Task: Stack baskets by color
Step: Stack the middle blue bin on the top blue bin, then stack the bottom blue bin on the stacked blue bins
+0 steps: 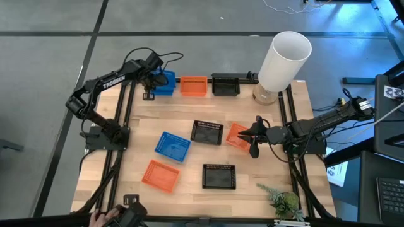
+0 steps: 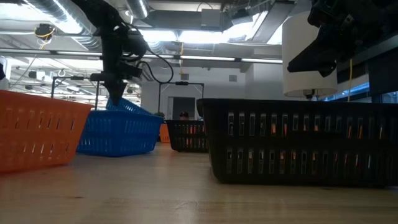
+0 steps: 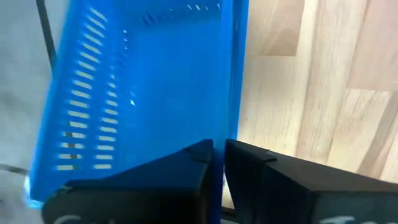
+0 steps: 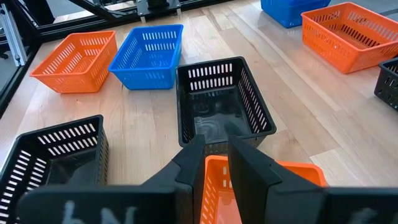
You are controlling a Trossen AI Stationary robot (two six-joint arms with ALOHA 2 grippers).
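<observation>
At the far-left corner, left hand (image 1: 153, 81) pinches blue basket (image 1: 165, 82).

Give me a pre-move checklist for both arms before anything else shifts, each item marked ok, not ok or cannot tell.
1. Left gripper pinching the wall of the blue basket at the table's far left corner: ok.
2. That basket fully seated in a basket below it: cannot tell; it looks tilted in the low view.
3. Right gripper closed on the rim of the orange basket: ok.
4. Far-row orange basket free to receive it: ok.
5. Path clear: not ok; a black basket sits right beside the held one.
6. White cylinder clear of the right arm: ok.
</observation>
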